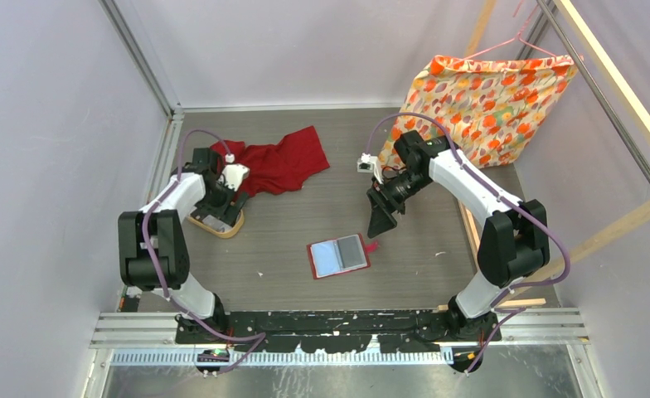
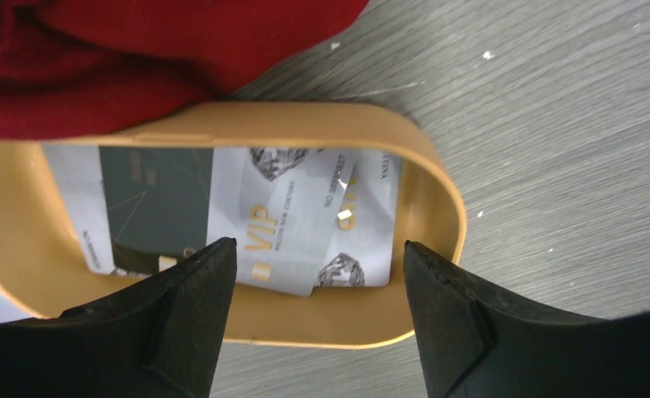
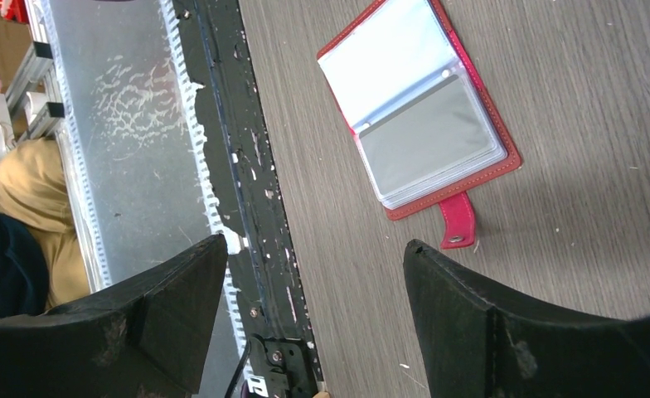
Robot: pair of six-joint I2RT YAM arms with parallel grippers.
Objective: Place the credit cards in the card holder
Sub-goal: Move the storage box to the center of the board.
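Several credit cards [image 2: 288, 220], pale with gold print plus one dark one [image 2: 152, 203], lie overlapped in an oval tan tray [image 2: 438, 207]. My left gripper [image 2: 317, 257] is open and empty just above the tray's near rim; in the top view it [image 1: 222, 211] hovers over the tray [image 1: 222, 228]. The red card holder [image 1: 338, 255] lies open and flat at mid-table, clear pockets up, snap tab to its right. It also shows in the right wrist view [image 3: 425, 108]. My right gripper [image 1: 381, 217] is open and empty, held above the table behind and right of the holder.
A crumpled red cloth [image 1: 276, 162] lies behind the tray, touching its far rim [image 2: 139, 50]. A patterned orange fabric bag [image 1: 487, 95] hangs at the back right. The black base rail [image 1: 338, 323] runs along the table's near edge.
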